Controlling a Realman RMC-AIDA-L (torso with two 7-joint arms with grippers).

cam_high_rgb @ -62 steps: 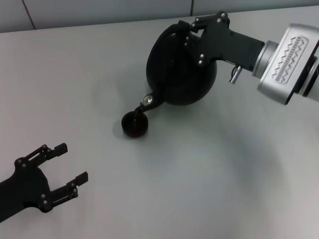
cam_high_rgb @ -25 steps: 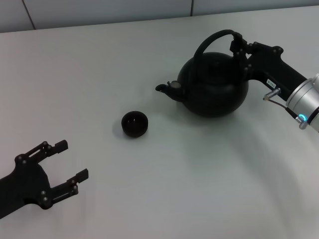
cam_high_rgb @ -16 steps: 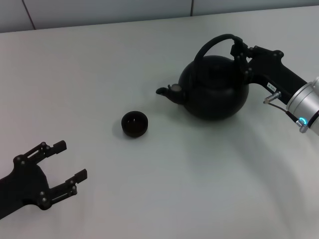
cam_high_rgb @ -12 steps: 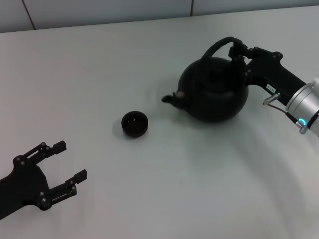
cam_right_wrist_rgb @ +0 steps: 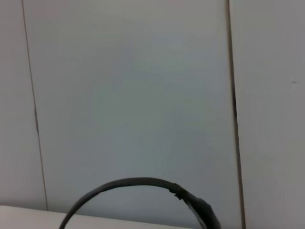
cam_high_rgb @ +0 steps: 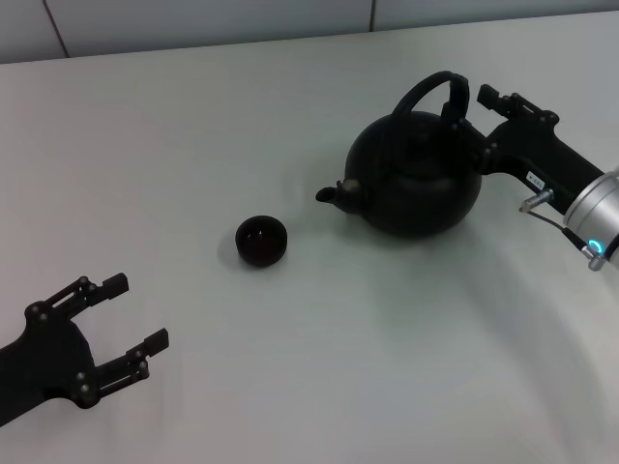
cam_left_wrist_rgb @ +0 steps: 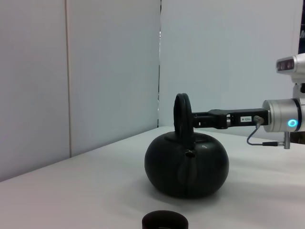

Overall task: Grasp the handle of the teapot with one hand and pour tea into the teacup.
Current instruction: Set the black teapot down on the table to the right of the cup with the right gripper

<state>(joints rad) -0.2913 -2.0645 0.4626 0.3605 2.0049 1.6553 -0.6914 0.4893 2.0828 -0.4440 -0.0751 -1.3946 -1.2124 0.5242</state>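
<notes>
So the teapot (cam_high_rgb: 414,182) is sitting upright on the table (cam_high_rgb: 290,387) now, over on the right side and a bit far, spout aimed left toward the teacup (cam_high_rgb: 261,241). The cup is well apart from the pot, nearer the middle of the table. A couple of seconds back the pot was tipped hard over with its spout right above the cup, so the pour itself looks done and the pot has been set back down. It also seems to have rocked a little as it landed, since the spout sits slightly lower and more to the right than it did a second ago.

The handle (cam_high_rgb: 432,89) arches over the top of the pot, and this is the bit that just changed: half a second ago the right gripper (cam_high_rgb: 470,100) was clamped on its right end, and now the fingers have spread apart with the handle only between them, not pinched. The side-on left wrist view shows that arm reaching in level at handle height. Best guess is it's letting go and about to back away to the right.

The left gripper (cam_high_rgb: 135,319) is parked near-left, fingers spread, holding nothing, same spot as before.
</notes>
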